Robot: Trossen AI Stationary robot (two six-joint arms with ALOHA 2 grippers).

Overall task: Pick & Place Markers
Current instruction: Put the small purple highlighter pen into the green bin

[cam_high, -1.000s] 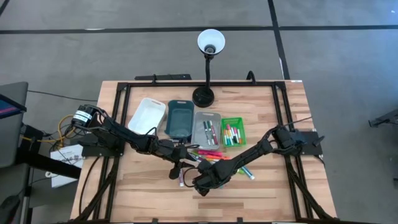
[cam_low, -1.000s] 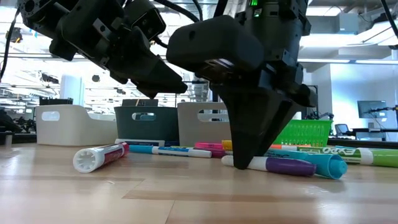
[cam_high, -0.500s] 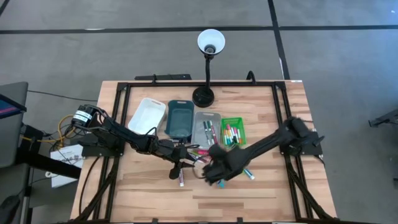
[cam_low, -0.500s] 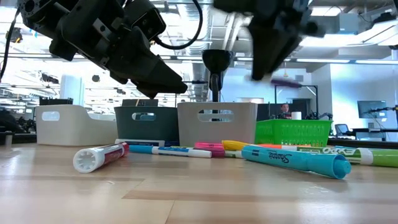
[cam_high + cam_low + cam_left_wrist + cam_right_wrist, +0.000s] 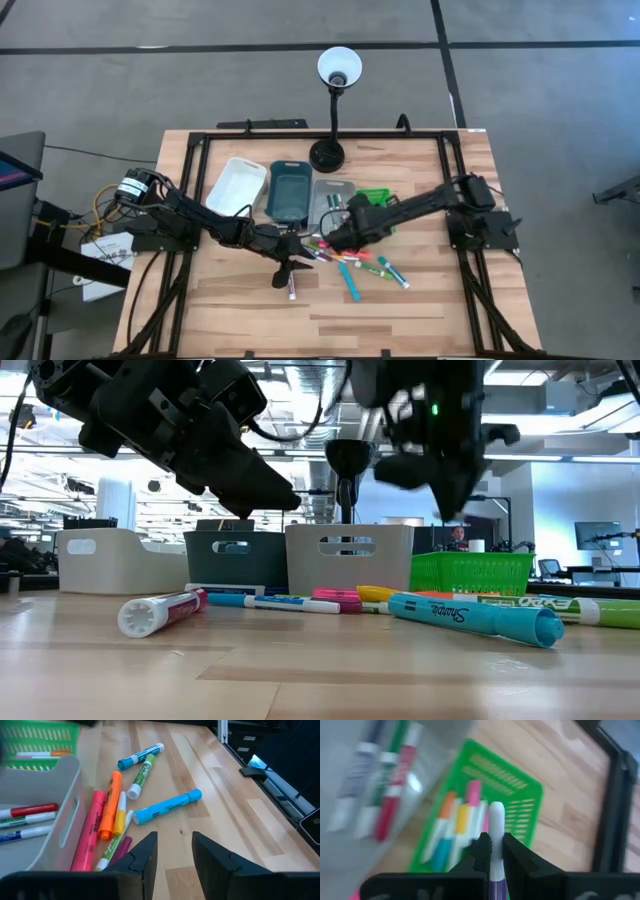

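Several markers [image 5: 345,255] lie loose on the wooden table in front of the trays, among them a light blue one [image 5: 470,618] and a red-and-white one [image 5: 160,612]. More markers lie in the grey tray [image 5: 332,207] and the green basket [image 5: 485,820]. My right gripper [image 5: 493,840] is up in the air over the grey tray and green basket, shut on a purple-and-white marker [image 5: 495,845]. My left gripper [image 5: 174,842] hangs open above the table at the left end of the loose pile [image 5: 284,270]. My right gripper pinches the purple-and-white marker between its two fingers at mid-barrel [image 5: 494,854]. The marker runs along the fingers, with its white end [image 5: 496,812] sticking out past the tips. It is lifted clear of the table and trays.
A white tray [image 5: 236,185] and a dark teal tray [image 5: 290,190] stand left of the grey tray. A desk lamp [image 5: 327,155] stands at the far edge behind them. A black frame [image 5: 455,190] runs round the tabletop. Bare wood lies toward the near edge.
My right gripper has risen from the table with the purple-and-white marker and carried it toward the far edge, from the near side of the loose pile to above the grey tray and green basket. The light blue marker it left behind stays on the table.
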